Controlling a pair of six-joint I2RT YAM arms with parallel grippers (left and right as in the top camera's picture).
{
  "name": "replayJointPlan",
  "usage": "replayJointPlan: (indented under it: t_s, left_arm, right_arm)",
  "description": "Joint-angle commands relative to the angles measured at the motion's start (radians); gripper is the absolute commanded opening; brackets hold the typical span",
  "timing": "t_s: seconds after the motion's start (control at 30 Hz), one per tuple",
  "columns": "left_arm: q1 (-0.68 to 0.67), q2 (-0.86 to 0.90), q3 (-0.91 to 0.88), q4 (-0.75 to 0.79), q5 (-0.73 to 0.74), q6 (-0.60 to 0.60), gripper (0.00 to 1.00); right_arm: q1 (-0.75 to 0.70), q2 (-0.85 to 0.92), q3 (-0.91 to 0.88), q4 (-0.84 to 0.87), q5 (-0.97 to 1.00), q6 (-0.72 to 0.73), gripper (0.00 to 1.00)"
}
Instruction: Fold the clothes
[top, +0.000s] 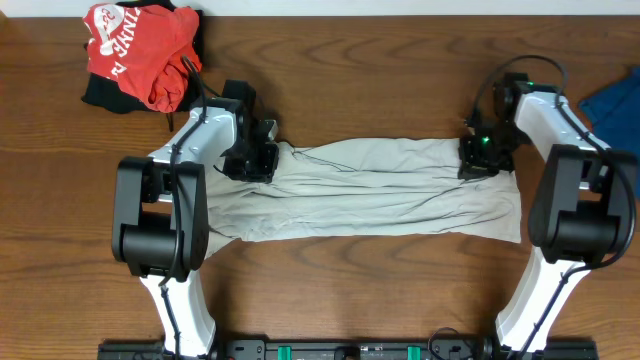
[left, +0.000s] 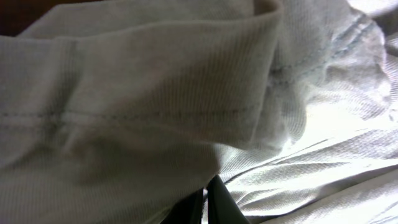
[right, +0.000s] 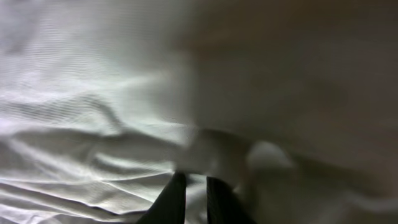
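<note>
Across the middle of the wooden worktop (top: 380, 80), the pale beige shirt (top: 380, 190) lies spread as a long, wrinkled band running from one arm to the other, its lower edge sagging lower at both ends. At the shirt's upper left corner sits the left end effector (top: 250, 160). In the left wrist view its dark fingers (left: 221, 202) are drawn together and clamped on the fabric, with a stitched hem (left: 155, 115) folded and lifted close over them. At the upper right corner, the right end effector (top: 480, 155) rests on the cloth. In the right wrist view its fingers (right: 174, 196) stand with only a thin slit between them, and the fabric puckers into a small ridge at their tips; whether they actually pinch the shirt cannot be told. In the far left corner of the worktop lies a crumpled red garment (top: 135, 50) with white lettering, well apart from the shirt. A blue cloth (top: 615, 100) shows at the right edge, beyond the right arm
</note>
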Motion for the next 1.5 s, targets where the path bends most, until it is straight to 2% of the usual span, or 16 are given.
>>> replayJointPlan:
  t_s: [0.0,0.4,0.7,1.0,1.2,1.23,1.3,1.33,1.37,1.4,1.43,1.47]
  left_arm:
    - [0.029,0.039,-0.023,-0.008,-0.156,0.022,0.08]
    - [0.113,0.039,-0.023,-0.010,-0.155,0.025,0.07]
    - [0.104,0.018,-0.021,-0.019,-0.134,0.024,0.07]
    - [0.100,-0.140,-0.017,-0.052,-0.064,0.024,0.07]
    - [0.095,-0.263,-0.017,-0.079,-0.047,0.019,0.08]
    - [0.095,-0.285,-0.017,-0.082,-0.040,0.007,0.16]
    - [0.095,-0.317,-0.017,-0.089,-0.041,-0.033,0.27]
    - [0.095,-0.331,-0.017,-0.090,-0.041,-0.052,0.34]
    - [0.095,-0.347,-0.017,-0.093,-0.041,-0.079,0.46]
    - [0.095,-0.354,-0.017,-0.095,-0.041,-0.096,0.51]
    - [0.095,-0.363,-0.017,-0.099,-0.038,-0.116,0.60]
    - [0.095,-0.369,-0.017,-0.103,-0.037,-0.130,0.67]
  right_arm:
    - [-0.035,-0.006,-0.011,0.002,0.111,0.000,0.13]
    - [-0.079,-0.006,-0.011,0.021,0.228,0.002,0.15]
    - [-0.082,-0.006,0.068,-0.038,0.234,0.039,0.17]
    - [-0.082,-0.006,0.275,-0.239,0.158,0.046,0.20]
    - [-0.082,-0.006,0.324,-0.296,0.100,0.046,0.22]
    - [-0.082,-0.006,0.324,-0.304,0.093,0.046,0.24]
    - [-0.081,-0.006,0.324,-0.325,0.092,0.045,0.29]
    - [-0.081,-0.006,0.324,-0.338,0.092,0.043,0.36]
    - [-0.082,-0.006,0.324,-0.352,0.096,0.038,0.48]
    - [-0.082,-0.006,0.324,-0.359,0.102,0.035,0.56]
    - [-0.083,-0.006,0.324,-0.365,0.117,0.035,0.69]
    - [-0.083,-0.006,0.324,-0.365,0.132,0.035,0.99]
